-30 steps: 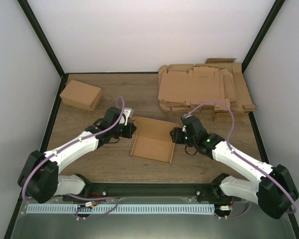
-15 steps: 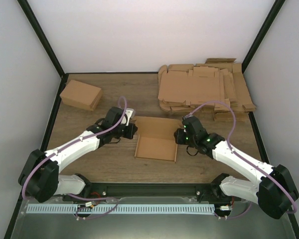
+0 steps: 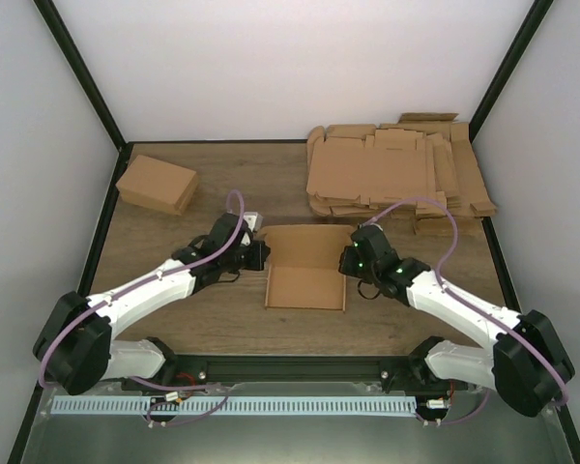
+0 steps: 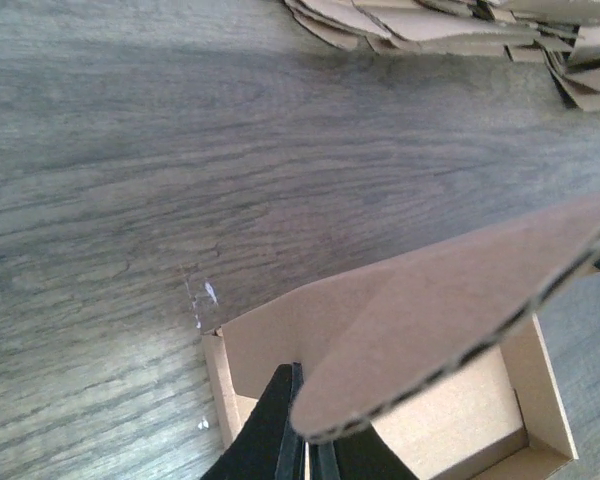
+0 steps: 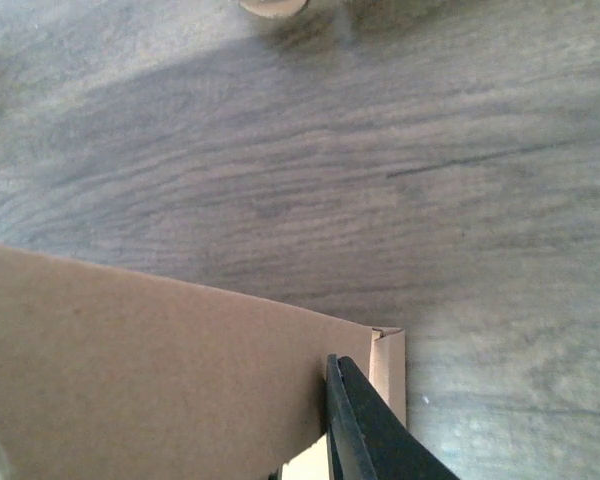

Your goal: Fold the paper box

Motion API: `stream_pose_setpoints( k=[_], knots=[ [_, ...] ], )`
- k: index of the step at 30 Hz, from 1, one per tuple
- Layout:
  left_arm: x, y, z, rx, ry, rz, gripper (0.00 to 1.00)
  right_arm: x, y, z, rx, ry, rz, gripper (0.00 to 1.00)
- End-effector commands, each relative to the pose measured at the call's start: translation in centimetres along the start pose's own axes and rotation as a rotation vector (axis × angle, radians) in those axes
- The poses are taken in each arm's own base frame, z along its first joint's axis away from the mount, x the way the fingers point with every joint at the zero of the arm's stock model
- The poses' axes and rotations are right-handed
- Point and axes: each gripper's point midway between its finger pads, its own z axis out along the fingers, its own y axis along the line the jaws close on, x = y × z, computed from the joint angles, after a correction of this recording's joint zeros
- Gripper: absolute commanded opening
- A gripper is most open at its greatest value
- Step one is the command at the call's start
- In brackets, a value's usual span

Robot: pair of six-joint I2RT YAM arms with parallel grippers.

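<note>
My left gripper (image 3: 259, 254) is pinched tight on the left flap of the paper box (image 3: 305, 287) at mid table (image 3: 222, 184) — right gripper (image 3: 347, 262) at its right wall, can't tell if gripping.

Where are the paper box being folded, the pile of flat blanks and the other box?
paper box (image 3: 304, 288), top view, its floor panel.
pile of flat blanks (image 3: 377, 172), top view, top sheet.
other box (image 3: 157, 182), top view, its top face.
</note>
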Motion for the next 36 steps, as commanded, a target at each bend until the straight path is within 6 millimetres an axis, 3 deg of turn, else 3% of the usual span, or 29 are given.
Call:
stream_pose_setpoints(
  k=[1, 7, 14, 16, 25, 36],
  knots=[
    [-2.5, -2.2, 0.0, 0.051, -0.089, -0.025, 0.04, -4.4, 4.2, 0.0, -0.142, -0.155, 0.068, 0.12],
    [-5.1, -2.0, -0.4, 0.023, -0.199, -0.014, 0.04, -6.3, 4.5, 1.0, -0.166, -0.284, 0.044, 0.09],
    [-9.3, -1.7, -0.9, -0.023, -0.328, 0.026, 0.04, -9.8, 6.4, 1.0, -0.200, -0.453, -0.041, 0.10],
    [-9.8, -1.6, -0.6, -0.013, -0.360, 0.029, 0.04, -10.0, 6.5, 1.6, -0.206, -0.473, -0.062, 0.10],
    [-4.9, 0.4, 2.7, 0.051, -0.312, -0.028, 0.04, -6.3, 4.5, 5.4, -0.205, -0.395, -0.063, 0.10],
    [-0.9, 1.9, 4.7, 0.060, -0.208, -0.114, 0.04, -3.5, 2.3, 7.1, -0.148, -0.316, -0.106, 0.10]
  ],
)
